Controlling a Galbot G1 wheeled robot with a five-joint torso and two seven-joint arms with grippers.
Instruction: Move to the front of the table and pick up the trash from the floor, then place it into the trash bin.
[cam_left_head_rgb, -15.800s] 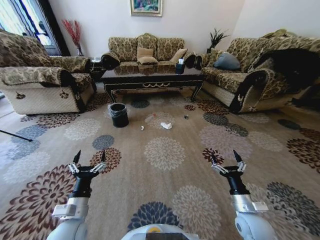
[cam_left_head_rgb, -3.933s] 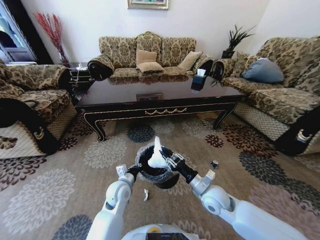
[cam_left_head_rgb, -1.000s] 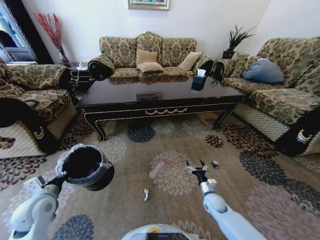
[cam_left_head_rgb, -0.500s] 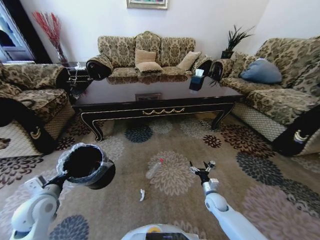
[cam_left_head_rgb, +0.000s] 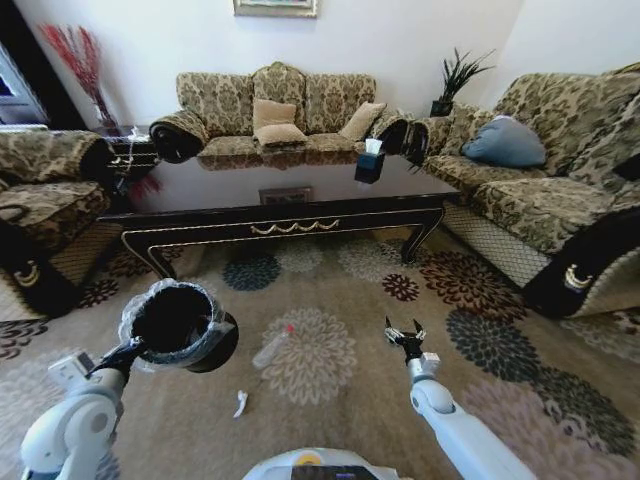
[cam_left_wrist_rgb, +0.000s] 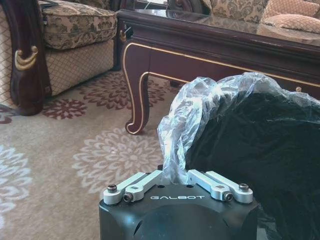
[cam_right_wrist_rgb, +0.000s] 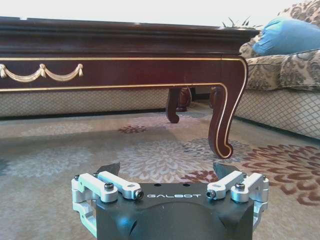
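My left gripper (cam_left_head_rgb: 128, 353) is shut on the rim and clear liner of the black trash bin (cam_left_head_rgb: 180, 324), holding it tilted above the carpet. In the left wrist view the left gripper (cam_left_wrist_rgb: 175, 175) pinches the crinkled liner of the trash bin (cam_left_wrist_rgb: 260, 150). On the floor lie a clear plastic bottle (cam_left_head_rgb: 271, 349) with a red cap and a tiny white scrap (cam_left_head_rgb: 240, 403). My right gripper (cam_left_head_rgb: 404, 333) is open, low over the carpet to the right of the bottle. The right gripper (cam_right_wrist_rgb: 167, 170) faces the dark wood table (cam_right_wrist_rgb: 120, 65), which stands ahead (cam_left_head_rgb: 280, 215).
A black tissue box (cam_left_head_rgb: 370, 166) stands on the table's right end. Patterned sofas surround the table: one behind (cam_left_head_rgb: 280, 110), one on the right (cam_left_head_rgb: 540, 200), one on the left (cam_left_head_rgb: 40, 190). Open carpet lies between me and the table.
The whole picture has slid left, so the camera has turned. The left gripper still holds the bin. The right gripper no longer holds the paper wad and stays low and open.
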